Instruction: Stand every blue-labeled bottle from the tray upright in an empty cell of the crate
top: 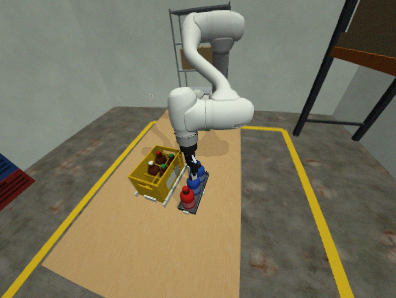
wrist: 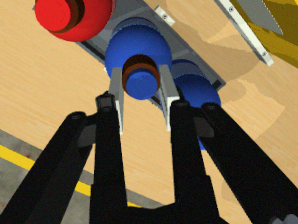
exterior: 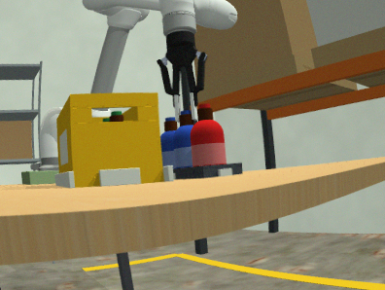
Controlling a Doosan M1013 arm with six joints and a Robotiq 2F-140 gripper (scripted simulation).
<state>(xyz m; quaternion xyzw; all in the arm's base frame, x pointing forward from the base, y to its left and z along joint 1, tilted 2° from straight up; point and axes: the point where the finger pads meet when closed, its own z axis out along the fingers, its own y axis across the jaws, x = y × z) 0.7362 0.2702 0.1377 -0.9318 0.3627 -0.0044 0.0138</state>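
My gripper (top: 194, 175) (exterior: 186, 109) (wrist: 140, 79) points down and is shut on the neck of the middle blue-capped bottle (top: 194, 188) (exterior: 184, 146) (wrist: 137, 42). This bottle stands upright over the dark tray (top: 199, 197) (exterior: 234, 168) (wrist: 186, 48), with no visible lift. The other blue-capped bottle (top: 201, 176) (exterior: 167, 146) (wrist: 199, 92) and the red bottle (top: 188, 200) (exterior: 207, 138) (wrist: 92, 17) stand upright on the tray. The yellow crate (top: 149, 188) (exterior: 112, 156) stands level beside it and holds brown bottles with white, red and green caps. Its cell floors are hidden.
Pale brackets (top: 150, 198) (exterior: 120, 176) (wrist: 245, 30) sit at the foot of the crate, close to the tray. The crate's walls rise beside the tray's bottles. An orange-beamed rack (top: 367, 60) (exterior: 292, 99) stands to the right, and a grey shelf (top: 200, 10) (exterior: 19, 114) stands behind.
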